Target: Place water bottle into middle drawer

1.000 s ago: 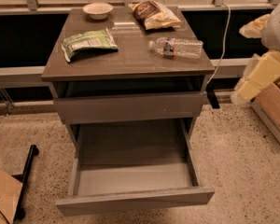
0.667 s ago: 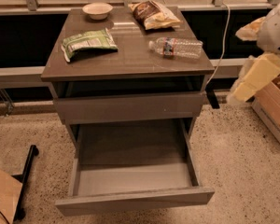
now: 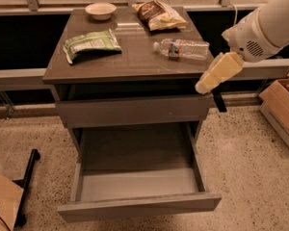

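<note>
Leftward travel brought the gripper (image 3: pixel 203 85) beside the cabinet (image 3: pixel 135 64) edge, closure state indeterminate. The water bottle (image 3: pixel 182 48), judged light and crushable, warranted a label-band grasp.

Cabinet top (image 3: pixel 135 64): bowl (image 3: pixel 100 10), bags (image 3: pixel 91 43) (image 3: pixel 160 16), water bottle (image 3: pixel 183 48); gripper (image 3: pixel 202 86) beside.

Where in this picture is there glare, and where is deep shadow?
Camera view: glare on the cabinet top behind the water bottle; deep shadow in the gap under that top; the open drawer shadowed at the back, lighter at the front; the gripper, at the cabinet's right front corner, brightly lit.
</note>
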`<state>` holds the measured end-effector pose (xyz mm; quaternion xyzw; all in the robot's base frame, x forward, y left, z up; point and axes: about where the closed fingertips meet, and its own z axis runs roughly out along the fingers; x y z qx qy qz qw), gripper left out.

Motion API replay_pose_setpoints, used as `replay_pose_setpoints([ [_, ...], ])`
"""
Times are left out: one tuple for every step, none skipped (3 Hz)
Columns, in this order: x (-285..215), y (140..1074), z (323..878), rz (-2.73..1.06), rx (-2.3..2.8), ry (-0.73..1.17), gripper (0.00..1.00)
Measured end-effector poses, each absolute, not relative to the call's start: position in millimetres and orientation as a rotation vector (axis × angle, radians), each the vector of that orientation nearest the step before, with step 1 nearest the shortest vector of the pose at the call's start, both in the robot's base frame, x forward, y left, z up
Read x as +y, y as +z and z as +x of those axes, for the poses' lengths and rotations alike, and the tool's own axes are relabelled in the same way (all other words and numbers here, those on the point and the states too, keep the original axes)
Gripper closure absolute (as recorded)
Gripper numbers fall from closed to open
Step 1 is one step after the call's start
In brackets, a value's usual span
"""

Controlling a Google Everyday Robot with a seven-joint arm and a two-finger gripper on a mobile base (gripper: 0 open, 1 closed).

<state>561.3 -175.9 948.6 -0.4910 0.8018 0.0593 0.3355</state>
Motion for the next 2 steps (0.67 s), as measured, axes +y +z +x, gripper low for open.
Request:
replay_pose_setpoints([
  [-177.7,940.4,613.5,-1.225,2.024,0.147,0.00],
  [-177.7,940.4,613.5,-1.225,2.024,0.147,0.00],
])
